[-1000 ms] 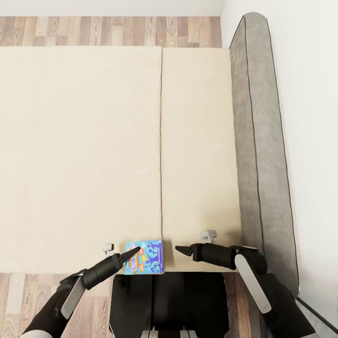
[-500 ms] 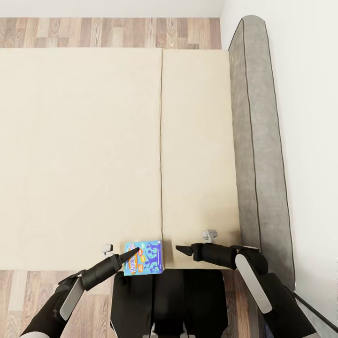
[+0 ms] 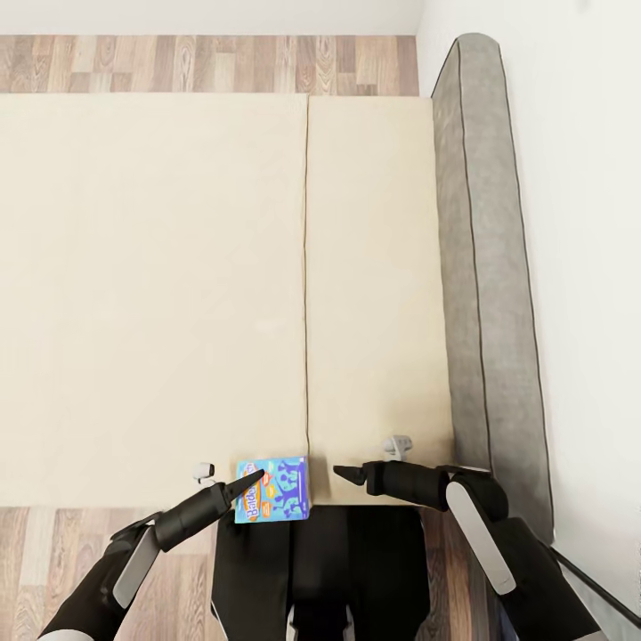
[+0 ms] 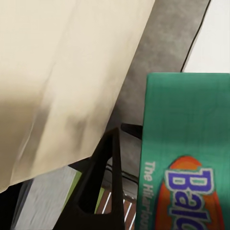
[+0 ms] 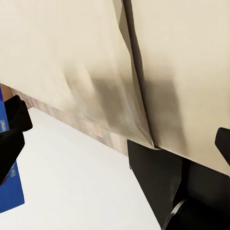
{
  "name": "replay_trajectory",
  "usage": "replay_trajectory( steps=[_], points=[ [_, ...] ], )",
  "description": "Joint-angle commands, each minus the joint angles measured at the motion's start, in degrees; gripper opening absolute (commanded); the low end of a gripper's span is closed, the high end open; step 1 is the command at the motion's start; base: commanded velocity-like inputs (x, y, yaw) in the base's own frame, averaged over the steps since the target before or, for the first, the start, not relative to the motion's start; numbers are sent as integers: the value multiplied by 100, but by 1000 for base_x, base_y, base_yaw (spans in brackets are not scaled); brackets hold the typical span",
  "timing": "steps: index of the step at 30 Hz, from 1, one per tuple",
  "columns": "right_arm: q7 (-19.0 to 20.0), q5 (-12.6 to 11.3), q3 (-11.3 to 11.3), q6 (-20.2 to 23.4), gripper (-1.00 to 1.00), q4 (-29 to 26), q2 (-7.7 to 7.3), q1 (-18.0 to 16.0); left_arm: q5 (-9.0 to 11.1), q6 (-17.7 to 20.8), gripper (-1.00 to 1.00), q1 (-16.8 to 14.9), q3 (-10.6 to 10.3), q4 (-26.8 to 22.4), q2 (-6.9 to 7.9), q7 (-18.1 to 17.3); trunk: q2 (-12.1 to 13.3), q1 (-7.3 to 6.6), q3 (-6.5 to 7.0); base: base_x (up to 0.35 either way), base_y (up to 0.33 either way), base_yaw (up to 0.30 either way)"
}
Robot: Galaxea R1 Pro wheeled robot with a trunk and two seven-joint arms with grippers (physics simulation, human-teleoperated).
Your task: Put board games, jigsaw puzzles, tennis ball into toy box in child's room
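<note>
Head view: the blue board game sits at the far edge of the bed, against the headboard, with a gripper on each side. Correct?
Not quite. In the head view the blue board game is held in the left gripper, over the near edge of the bed.

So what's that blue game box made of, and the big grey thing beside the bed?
The blue game box looks like printed cardboard: flat, sharp-edged, with bright cartoon print and a smooth finish. The grey headboard seems to be padded fabric: a soft matte surface, rounded top and dark piping seam. As a render, both are guesses.

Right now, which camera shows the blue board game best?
The head view: the whole lid of the blue board game shows at the bed's near edge. The left wrist view catches its green side and lettering; the right wrist view, a blue sliver.
</note>
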Motion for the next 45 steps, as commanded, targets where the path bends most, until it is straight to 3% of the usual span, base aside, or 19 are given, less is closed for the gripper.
replay_trajectory(
  steps=[1,23,35,45],
  points=[
    [20,20,4,14,100,-3,-5,0,18,52,-100,0,2,0,0,-3,36,-20,15,0,0,0],
    [41,34,72,-13,100,-71,-16,24,-9,80,-100,-6,1,-4,19,-8,918,-503,411,0,0,-1],
    [-33,42,54,11,100,-77,8,1,-26,75,-100,-8,5,-1,20,57,918,-503,460,0,0,-76],
    [-371,38,83,16,100,-48,9,-16,-44,68,-100,-9,3,0,21,93,918,-503,542,0,0,-76]
  ],
)
